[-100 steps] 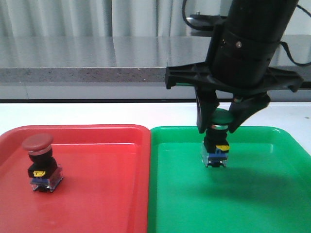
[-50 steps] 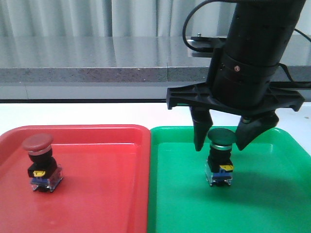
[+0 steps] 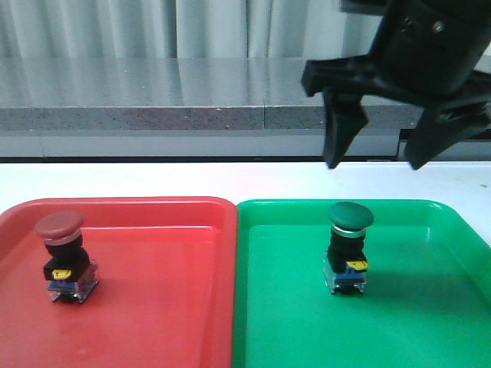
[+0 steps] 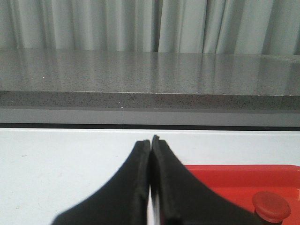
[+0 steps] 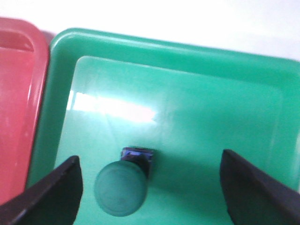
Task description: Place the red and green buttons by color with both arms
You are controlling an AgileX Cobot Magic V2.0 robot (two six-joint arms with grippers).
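The green button stands upright in the green tray, free of any grip. It also shows in the right wrist view. My right gripper hangs open well above it, fingers spread wide; in its wrist view the gripper has the button nearer one finger. The red button stands upright in the red tray. Its cap shows in the left wrist view. My left gripper is shut and empty, over the white table beside the red tray; it is outside the front view.
The two trays sit side by side on a white table. A grey stone ledge and a curtain run along the back. The red tray's edge shows in the right wrist view.
My right gripper let go of the green button, opened wide and rose away from it. The button now stands alone in the green tray. The red button has not moved.
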